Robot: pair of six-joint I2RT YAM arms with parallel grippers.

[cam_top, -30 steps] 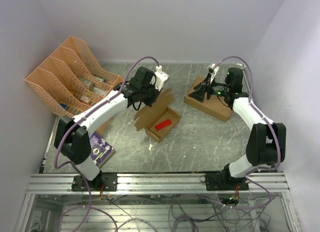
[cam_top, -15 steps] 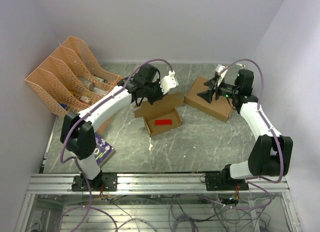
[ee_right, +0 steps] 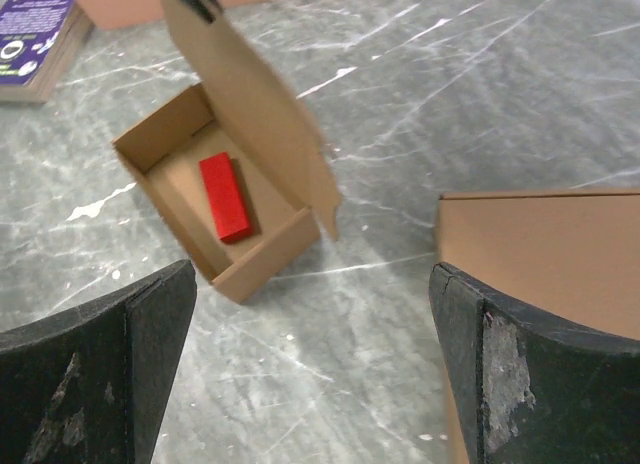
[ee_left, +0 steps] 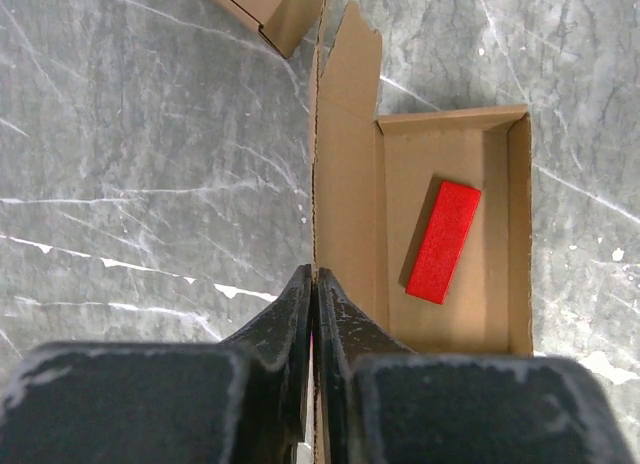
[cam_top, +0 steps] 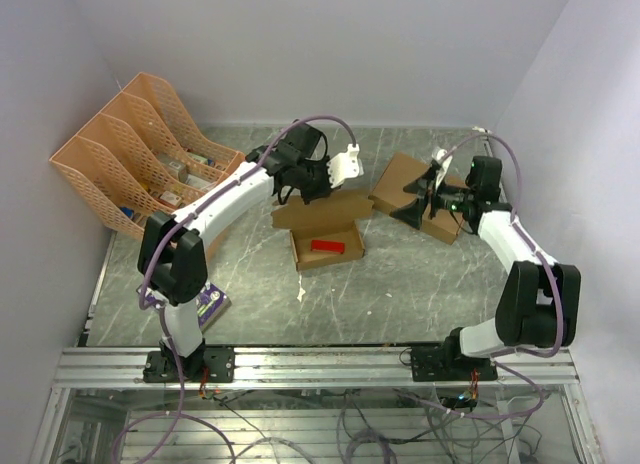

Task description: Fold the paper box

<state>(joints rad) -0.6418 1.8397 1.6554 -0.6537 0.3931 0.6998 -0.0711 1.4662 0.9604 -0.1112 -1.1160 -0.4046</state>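
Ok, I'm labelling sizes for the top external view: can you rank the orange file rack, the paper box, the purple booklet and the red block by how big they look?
Largest to smallest:
1. orange file rack
2. paper box, flap included
3. purple booklet, partly hidden
4. red block

Two white arms, black at every joint.
On my feed the left arm [cam_top: 225,204] and right arm [cam_top: 503,236] share white shells, black elbows and black base plates [cam_top: 190,365] at six o'clock. A lilac cable [cam_top: 322,120] loops along each, a green light [cam_top: 452,203] glows at three o'clock, and the left gripper [ee_left: 314,284] and right gripper [ee_right: 312,274] are scuffed black.
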